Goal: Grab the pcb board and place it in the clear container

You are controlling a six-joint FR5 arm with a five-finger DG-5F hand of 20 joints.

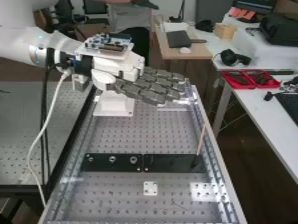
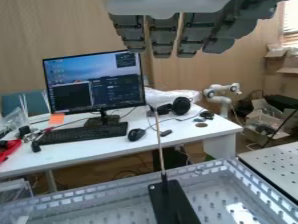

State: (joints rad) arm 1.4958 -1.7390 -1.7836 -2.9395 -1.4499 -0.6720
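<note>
In the high view, the hand [image 1: 149, 86] stretched open fingers above a clear container [image 1: 174, 107]; behind them, a circuit board [image 1: 108, 42] sat on a white mount [image 1: 118, 64]. In the wrist view, straight fingers hung above a thin stick [image 2: 159, 147] on a black plate [image 2: 171, 202].

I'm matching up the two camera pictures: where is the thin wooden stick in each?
High view: the stick, right of centre, near the bench's right edge.
Wrist view: the stick, near the picture's middle, before the white desk.
Shared landmark: the black plate at its foot.
</note>
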